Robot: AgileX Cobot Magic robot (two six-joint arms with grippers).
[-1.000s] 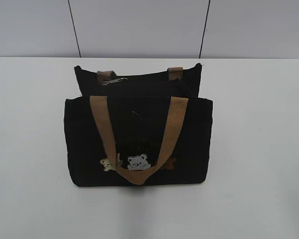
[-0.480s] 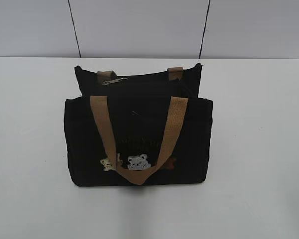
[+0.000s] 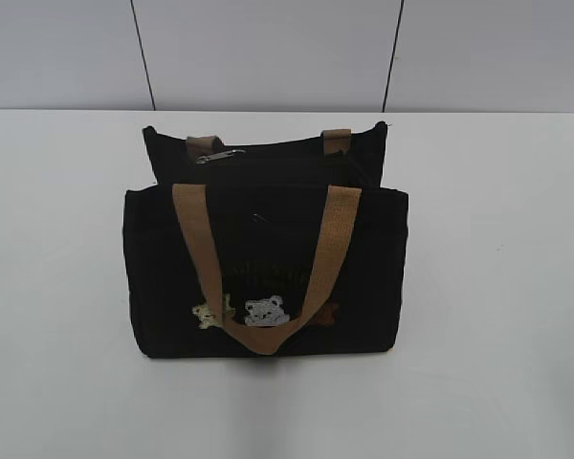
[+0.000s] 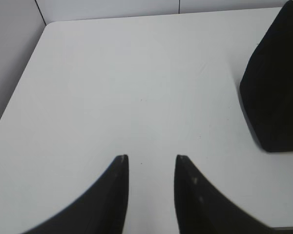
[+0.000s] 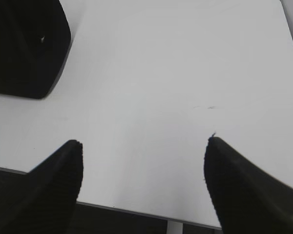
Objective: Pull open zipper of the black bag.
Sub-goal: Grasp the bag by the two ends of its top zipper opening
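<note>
Black bag (image 3: 268, 277) sat mid-table, well clear of both grippers. Left gripper (image 4: 151, 158) part open, empty; right gripper (image 5: 144, 142) wide open, empty

Left wrist view: the left gripper (image 4: 151, 158) shows as two matte black fingers (image 4: 112, 195), broad at the base and curving inward to narrow, blunt tips, each tip carrying a small pale scuff and the right-hand finger a few faint light specks along its inner face. Right wrist view: the right gripper (image 5: 144, 141) has the same matte black, horn-shaped fingers (image 5: 244, 190) with rounded tips. No cables, screws or printed markings are visible on either pair.
</note>
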